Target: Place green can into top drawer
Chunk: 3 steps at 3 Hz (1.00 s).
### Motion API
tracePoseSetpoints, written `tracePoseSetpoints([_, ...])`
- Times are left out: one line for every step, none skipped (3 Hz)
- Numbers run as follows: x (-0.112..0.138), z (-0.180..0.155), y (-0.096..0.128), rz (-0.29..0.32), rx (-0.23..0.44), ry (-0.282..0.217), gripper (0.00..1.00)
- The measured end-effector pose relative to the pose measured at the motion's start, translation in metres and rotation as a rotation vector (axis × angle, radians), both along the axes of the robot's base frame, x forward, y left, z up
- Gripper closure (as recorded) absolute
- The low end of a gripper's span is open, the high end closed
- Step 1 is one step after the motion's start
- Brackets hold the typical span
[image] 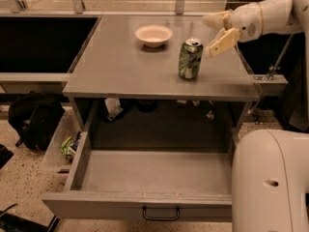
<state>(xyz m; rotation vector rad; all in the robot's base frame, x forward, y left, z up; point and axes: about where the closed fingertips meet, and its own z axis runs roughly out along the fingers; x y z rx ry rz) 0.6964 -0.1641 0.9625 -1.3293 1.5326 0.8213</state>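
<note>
The green can (pixel 190 58) stands upright on the grey tabletop (pixel 116 62), right of centre. My gripper (pixel 217 30) is open and empty, just right of the can's top and slightly behind it, fingers spread and not touching the can. The top drawer (pixel 145 178) is pulled fully open below the tabletop, its inside bare but for a few small items at the back, with a small dark handle (pixel 161 213) on its front panel.
A shallow cream bowl (pixel 153 35) sits at the back of the tabletop, left of the can. A black bag (pixel 34 122) and a bin with clutter (pixel 67 146) lie on the floor at the left. Part of my white arm (pixel 270 182) fills the lower right.
</note>
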Motion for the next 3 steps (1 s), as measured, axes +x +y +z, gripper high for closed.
tracePoseSetpoints([0.011, -0.024, 0.008, 0.002, 0.026, 0.051, 0.0])
tracePoseSetpoints([0.011, -0.024, 0.008, 0.002, 0.026, 0.051, 0.0])
tracePoseSetpoints([0.016, -0.032, 0.022, 0.021, 0.042, 0.063, 0.0])
